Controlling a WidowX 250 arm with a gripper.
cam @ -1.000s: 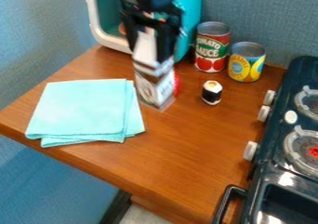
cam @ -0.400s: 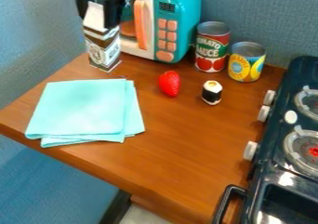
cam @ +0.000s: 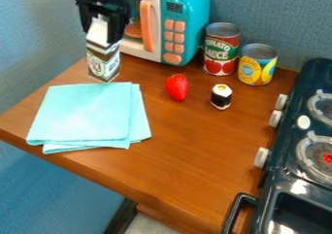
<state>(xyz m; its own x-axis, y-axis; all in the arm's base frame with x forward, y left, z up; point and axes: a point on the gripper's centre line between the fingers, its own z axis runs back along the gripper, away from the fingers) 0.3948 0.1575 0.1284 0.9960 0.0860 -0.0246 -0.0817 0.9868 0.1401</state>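
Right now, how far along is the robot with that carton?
The carton has already crossed from near the strawberry to just behind the folded cloth. It is still in hand, upright in the gripper. Left, I'd guess: settling it on the table, if it isn't already down, and letting go.

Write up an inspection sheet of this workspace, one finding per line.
Surface: brown wooden tabletop.
Item in hand: brown-and-white carton, at the far edge of the folded turquoise cloth.
Clutter: strawberry and sushi roll near each other; tomato can and yellow-labelled can side by side behind them; toy microwave at the back.
Tool: at the upper left, fingers on the carton's top.
Cables: nothing seen.
Surroundings: toy stove at the right; blue-grey panels behind and at the left.
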